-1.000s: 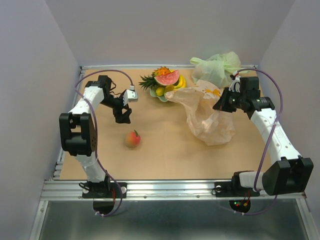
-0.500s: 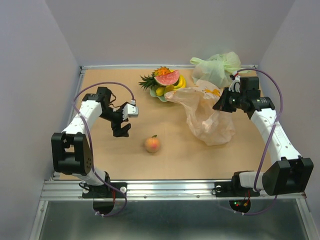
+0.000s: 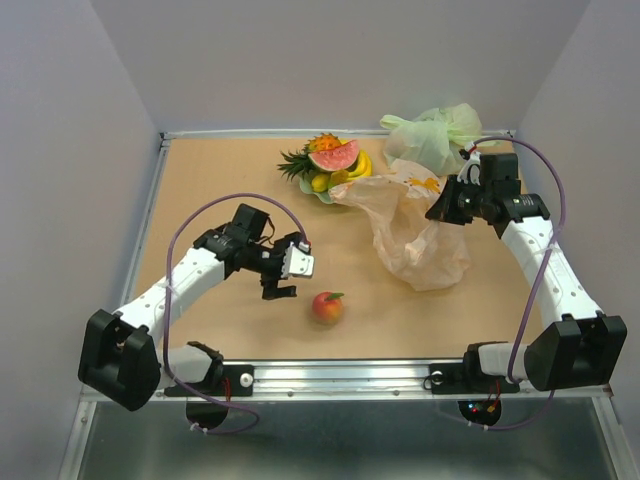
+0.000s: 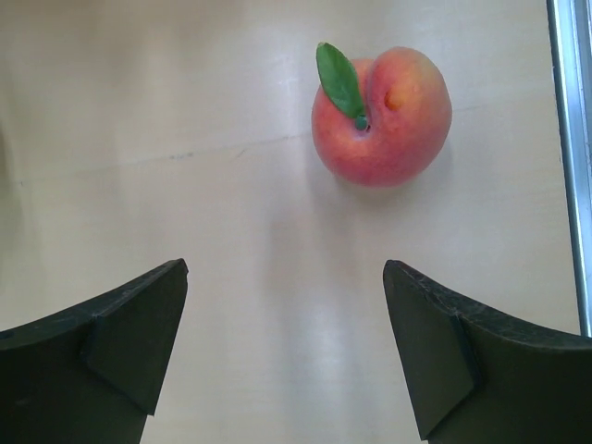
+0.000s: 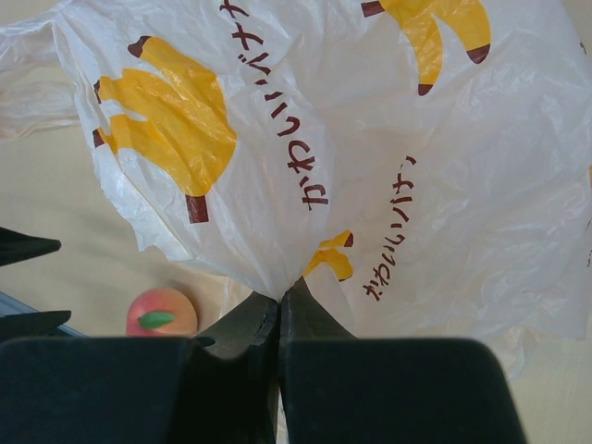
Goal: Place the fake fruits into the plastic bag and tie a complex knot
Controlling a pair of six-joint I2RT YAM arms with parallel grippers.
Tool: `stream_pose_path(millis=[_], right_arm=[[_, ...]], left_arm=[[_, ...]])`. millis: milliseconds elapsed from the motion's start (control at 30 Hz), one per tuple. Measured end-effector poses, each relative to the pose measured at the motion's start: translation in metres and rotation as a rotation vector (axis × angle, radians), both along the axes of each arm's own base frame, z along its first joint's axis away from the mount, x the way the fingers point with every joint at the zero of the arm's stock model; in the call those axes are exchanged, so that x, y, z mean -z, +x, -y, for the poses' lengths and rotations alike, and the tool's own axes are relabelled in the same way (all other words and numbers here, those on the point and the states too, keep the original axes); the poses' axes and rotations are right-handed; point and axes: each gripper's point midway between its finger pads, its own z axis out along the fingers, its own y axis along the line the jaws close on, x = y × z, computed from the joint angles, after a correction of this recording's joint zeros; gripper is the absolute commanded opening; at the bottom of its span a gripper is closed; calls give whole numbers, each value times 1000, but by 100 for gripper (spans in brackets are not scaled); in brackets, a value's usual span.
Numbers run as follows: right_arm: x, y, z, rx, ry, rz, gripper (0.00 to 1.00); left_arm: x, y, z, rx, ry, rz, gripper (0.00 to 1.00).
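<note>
Peach lies loose on the tabletop near its 6 o'clock edge, at 4 o'clock from the left fingers, which hang spread wide and empty. Plastic bag slumps toward 3 o'clock, its top pinched between the closed right fingers; other fruits sit heaped at 12 o'clock.
</note>
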Motion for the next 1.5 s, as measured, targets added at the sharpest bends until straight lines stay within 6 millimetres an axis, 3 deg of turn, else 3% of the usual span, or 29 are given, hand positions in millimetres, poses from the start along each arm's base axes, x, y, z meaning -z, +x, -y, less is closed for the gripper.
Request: stream_pose_path(millis=[433,600,733,967,1167,1333,1500], right_arm=[[0,0,0,0,0,0,1],[0,0,0,0,0,0,1],[0,0,0,0,-1,0,0],[0,0,0,-1,0,0,0],[-1,0,0,-5,-4,6,0],[-3,-1,0,-8,-5,13,1],[-3,-1,0,-10,-3,13,0]], left_arm=[[8,-53,80,309,-63,19,99],[29,-49,100,311,-46,12,99],[54,-30,102,257,1,43,99],[62,-7,106,197,27,84,99],[39,16,102,161,4,101,99],[5,48,76,95,-24,162,99],[4,51,65,102,-9,160,99]])
